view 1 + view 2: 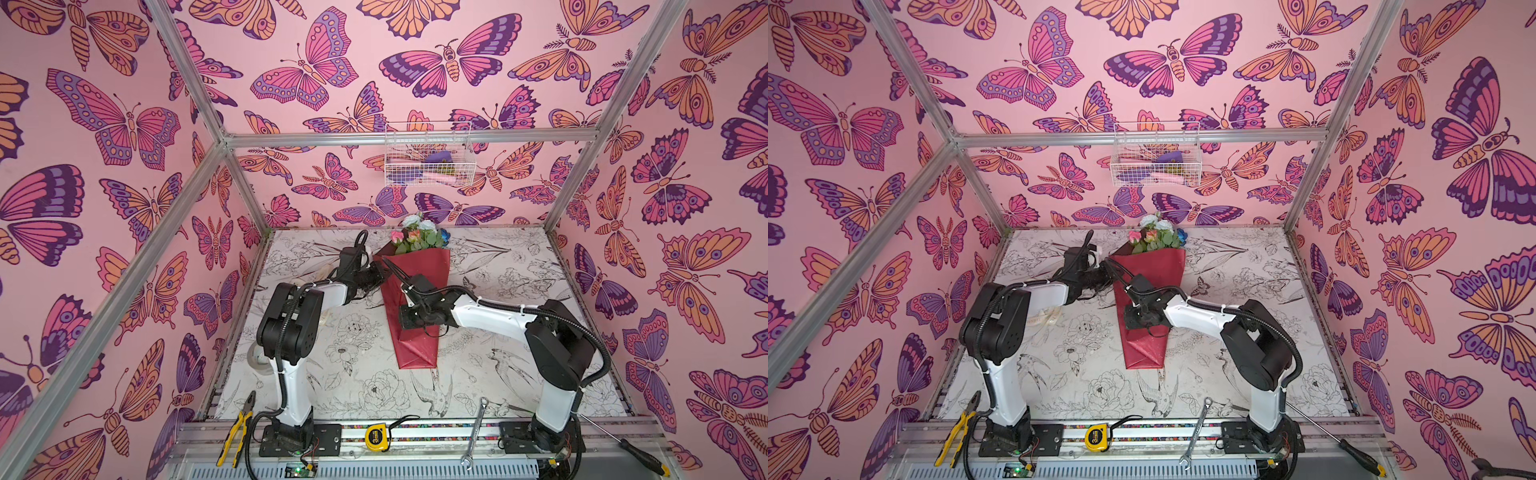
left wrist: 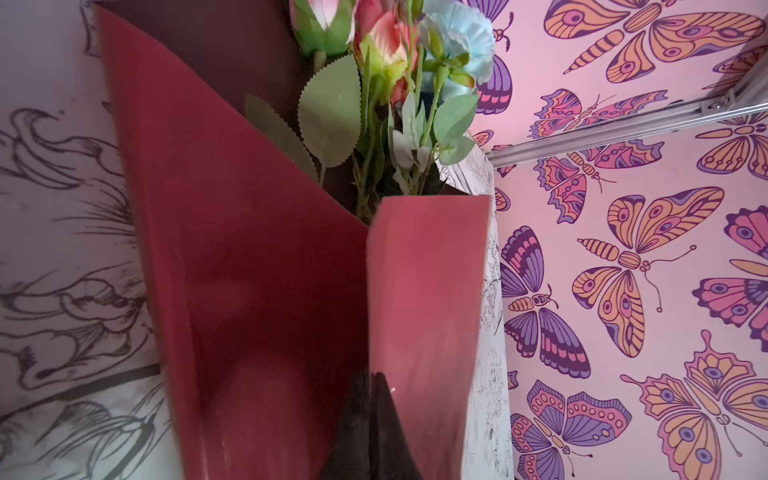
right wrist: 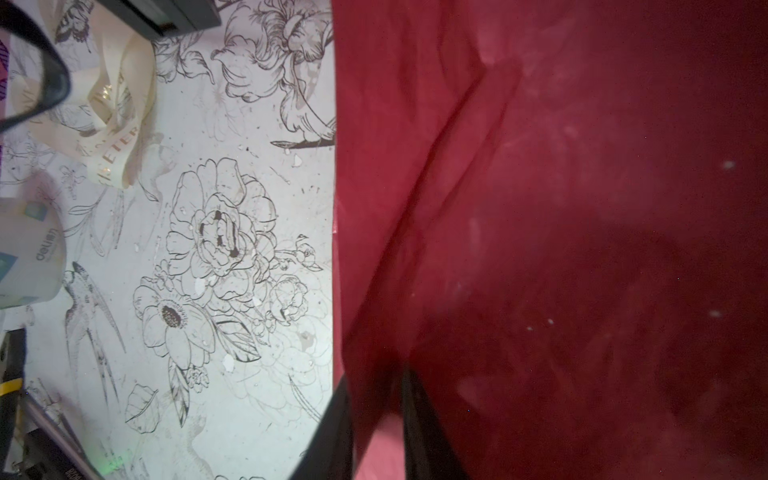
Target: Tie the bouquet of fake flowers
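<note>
The bouquet of fake flowers point(image 1: 432, 266) point(image 1: 1158, 266) lies lengthwise in the middle of the table. It is rolled in glossy dark red wrapping paper point(image 2: 249, 270) point(image 3: 582, 208). Pink, peach, white and blue heads point(image 1: 415, 237) point(image 2: 386, 45) point at the far wall. My left gripper point(image 1: 380, 274) point(image 1: 1104, 278) point(image 2: 370, 376) is at the wrap's upper left edge, fingers pressed together on the paper flap's edge. My right gripper point(image 1: 405, 320) point(image 1: 1133, 320) point(image 3: 378, 374) sits over the middle of the wrap. Its jaws stand slightly apart, with a fold of red paper between them.
A cream lettered ribbon point(image 3: 112, 124) and a tape roll point(image 3: 29, 253) point(image 1: 257, 361) lie left of the bouquet. Pliers point(image 1: 239, 428), a tape measure point(image 1: 377, 437), a wrench point(image 1: 476, 432) and a screwdriver point(image 1: 623, 442) lie along the front rail. A wire basket point(image 1: 428, 156) hangs on the back wall.
</note>
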Available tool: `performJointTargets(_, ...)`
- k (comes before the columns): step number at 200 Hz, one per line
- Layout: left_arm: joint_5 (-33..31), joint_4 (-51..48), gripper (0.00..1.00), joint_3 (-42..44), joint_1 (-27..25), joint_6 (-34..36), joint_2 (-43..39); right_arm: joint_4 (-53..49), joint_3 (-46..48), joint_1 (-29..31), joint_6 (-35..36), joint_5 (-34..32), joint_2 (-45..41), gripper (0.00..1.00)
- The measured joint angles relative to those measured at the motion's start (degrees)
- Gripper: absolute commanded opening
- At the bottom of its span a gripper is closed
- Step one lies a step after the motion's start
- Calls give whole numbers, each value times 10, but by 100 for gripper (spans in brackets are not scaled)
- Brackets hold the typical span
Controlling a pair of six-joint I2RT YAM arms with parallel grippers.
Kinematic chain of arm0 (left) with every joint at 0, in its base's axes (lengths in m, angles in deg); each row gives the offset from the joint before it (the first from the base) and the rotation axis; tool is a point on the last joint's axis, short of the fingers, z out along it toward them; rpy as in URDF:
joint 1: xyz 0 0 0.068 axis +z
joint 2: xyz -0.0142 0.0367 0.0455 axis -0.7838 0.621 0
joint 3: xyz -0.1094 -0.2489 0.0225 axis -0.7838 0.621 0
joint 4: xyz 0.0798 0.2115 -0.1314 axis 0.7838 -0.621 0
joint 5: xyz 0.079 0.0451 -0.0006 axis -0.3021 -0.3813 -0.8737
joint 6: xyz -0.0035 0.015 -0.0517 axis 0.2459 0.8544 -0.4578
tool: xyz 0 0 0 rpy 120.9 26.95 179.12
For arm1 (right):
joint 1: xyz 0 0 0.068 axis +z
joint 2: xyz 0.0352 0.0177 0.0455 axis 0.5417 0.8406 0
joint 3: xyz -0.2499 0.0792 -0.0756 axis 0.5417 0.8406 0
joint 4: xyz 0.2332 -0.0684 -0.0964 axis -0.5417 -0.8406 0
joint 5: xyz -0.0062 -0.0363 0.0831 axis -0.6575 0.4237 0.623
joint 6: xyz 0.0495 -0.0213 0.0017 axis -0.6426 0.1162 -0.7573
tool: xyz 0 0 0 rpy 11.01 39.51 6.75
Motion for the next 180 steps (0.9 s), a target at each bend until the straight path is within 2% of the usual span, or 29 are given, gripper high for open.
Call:
performJointTargets(18, 2, 0, 0, 0, 3, 16, 6, 9, 20, 0, -3, 15, -22, 38)
performJointTargets(83, 8, -3, 0, -1, 16, 47, 16, 41, 106, 0, -47, 62, -121, 34)
performJointTargets(135, 10, -2, 0, -1, 18, 56, 20, 85, 164, 0, -96, 98, -133, 31)
performJointTargets(180, 15, -2, 0, -1, 19, 59, 33, 106, 168, 0, -123, 125, -133, 28)
